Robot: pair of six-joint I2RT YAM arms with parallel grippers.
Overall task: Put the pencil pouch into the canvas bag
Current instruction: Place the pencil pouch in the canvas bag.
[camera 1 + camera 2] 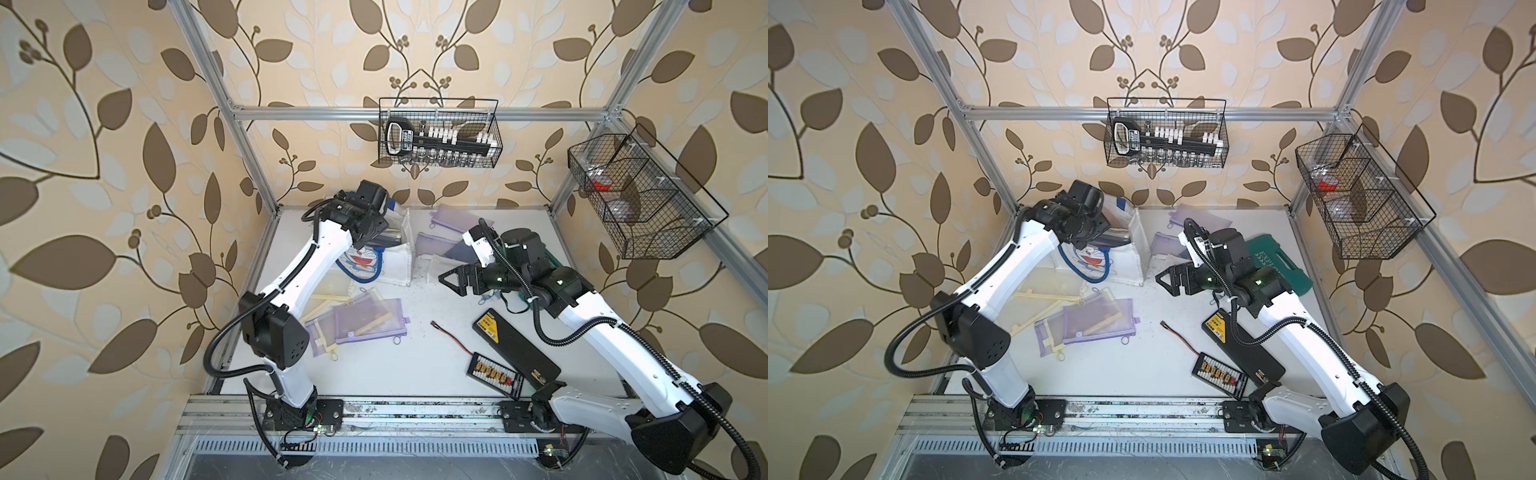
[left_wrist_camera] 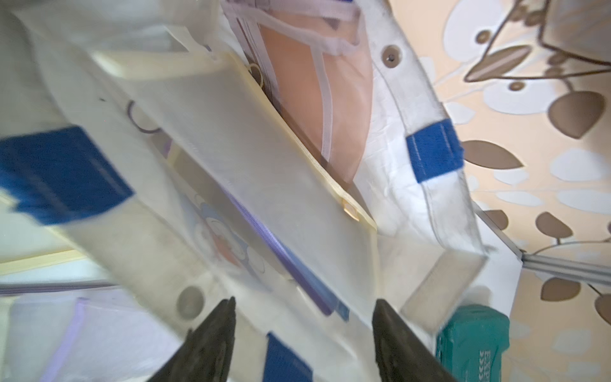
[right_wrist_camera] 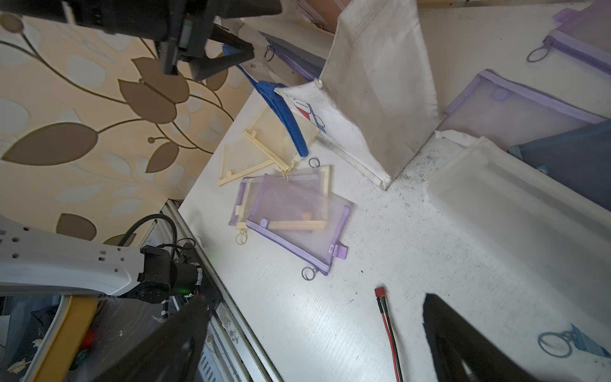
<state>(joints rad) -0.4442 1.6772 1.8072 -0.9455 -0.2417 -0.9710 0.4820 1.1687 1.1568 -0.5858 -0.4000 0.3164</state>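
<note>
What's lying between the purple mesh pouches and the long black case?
A loose red-and-black wire lies between the purple mesh pouches and long black case, shown in both top views.

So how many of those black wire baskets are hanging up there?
2. The back basket hangs on the rear rail, holding a tool set; the side basket hangs on the right side rail. I see no others.

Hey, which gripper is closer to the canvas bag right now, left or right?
Left. The left gripper sits open right at the mouth of the canvas bag. The right gripper, also open, hovers beside the bag over the table, apart from it.
</note>
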